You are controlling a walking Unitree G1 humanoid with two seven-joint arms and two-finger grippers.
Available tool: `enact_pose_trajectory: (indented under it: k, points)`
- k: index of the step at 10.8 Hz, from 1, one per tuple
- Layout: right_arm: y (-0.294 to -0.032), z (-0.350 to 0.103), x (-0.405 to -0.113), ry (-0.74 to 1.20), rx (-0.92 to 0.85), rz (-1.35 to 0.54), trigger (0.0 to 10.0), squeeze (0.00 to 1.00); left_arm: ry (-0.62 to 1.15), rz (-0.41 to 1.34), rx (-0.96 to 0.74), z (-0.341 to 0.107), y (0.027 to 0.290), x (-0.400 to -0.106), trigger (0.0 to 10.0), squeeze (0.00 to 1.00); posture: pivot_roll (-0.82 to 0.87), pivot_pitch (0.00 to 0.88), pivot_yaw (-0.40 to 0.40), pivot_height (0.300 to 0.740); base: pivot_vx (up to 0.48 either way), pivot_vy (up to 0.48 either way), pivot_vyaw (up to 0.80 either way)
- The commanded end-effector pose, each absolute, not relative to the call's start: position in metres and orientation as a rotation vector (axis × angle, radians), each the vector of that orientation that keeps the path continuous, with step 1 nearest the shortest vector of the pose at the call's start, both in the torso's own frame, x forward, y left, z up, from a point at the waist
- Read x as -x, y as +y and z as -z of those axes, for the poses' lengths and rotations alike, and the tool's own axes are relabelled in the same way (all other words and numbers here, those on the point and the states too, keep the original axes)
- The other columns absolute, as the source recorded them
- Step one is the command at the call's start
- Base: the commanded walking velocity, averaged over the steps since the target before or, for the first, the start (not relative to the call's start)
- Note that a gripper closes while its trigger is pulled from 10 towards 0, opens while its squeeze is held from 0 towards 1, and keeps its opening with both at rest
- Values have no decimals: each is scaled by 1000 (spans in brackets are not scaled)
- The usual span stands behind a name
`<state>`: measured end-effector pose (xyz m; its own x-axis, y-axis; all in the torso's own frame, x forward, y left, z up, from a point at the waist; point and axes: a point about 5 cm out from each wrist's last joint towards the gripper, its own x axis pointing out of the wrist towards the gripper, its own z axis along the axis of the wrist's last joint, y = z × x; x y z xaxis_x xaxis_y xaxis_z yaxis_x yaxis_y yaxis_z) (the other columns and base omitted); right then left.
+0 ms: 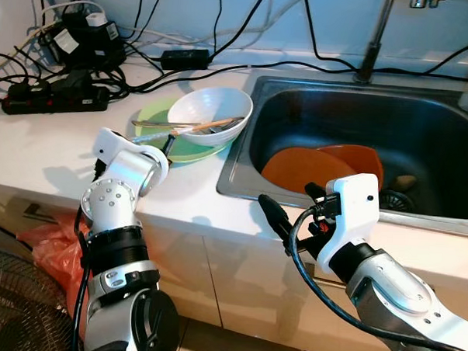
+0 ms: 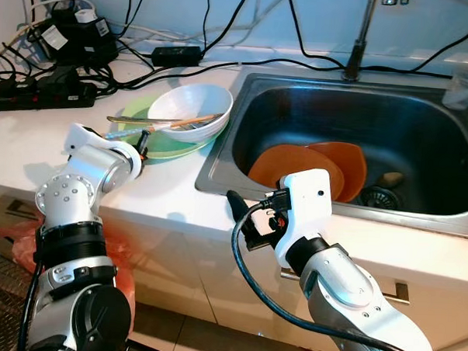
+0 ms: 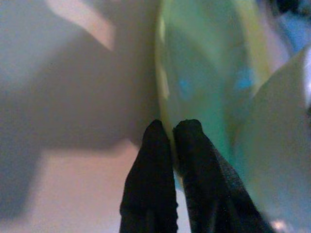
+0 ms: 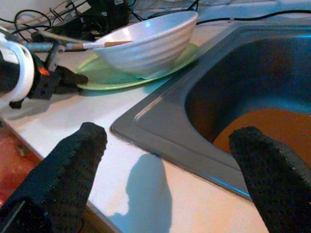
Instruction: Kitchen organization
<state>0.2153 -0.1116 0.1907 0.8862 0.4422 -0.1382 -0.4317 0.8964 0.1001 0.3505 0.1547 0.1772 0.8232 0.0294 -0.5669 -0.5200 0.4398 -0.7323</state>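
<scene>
Little looks done yet. At the left, the left gripper [image 3: 170,141] pinches the near rim of the green plate [image 1: 155,114], which carries a white bowl [image 1: 213,108] with utensils. The right gripper [image 4: 170,160], fingers apart, hovers near the sink [image 1: 315,90] holding orange plates [image 1: 300,167]. Cables [image 1: 60,75] crowd the white counter [image 1: 41,155].

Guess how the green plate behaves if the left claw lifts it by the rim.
Green plate is probably stiff. It carries a white bowl with chopsticks, so it is likely top-heavy; tilting may slide the bowl. Left claw pinches only the thin edge, likely slippery.
</scene>
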Motion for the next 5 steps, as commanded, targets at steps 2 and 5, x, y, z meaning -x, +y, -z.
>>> enact_pose_trajectory:
  k: [2, 5]
  points:
    - [-109, -192, -217, 148, -72, -466, 10000, 0, 703, -344, 1067, -147, 122, -339, 10000, 1000, -224, 22, 112, 740, 0, 0, 0]
    - [-110, -191, -217, 145, -72, -460, 10000, 0, 705, -317, 1062, -150, 120, -341, 10000, 1000, -227, 19, 117, 740, 0, 0, 0]
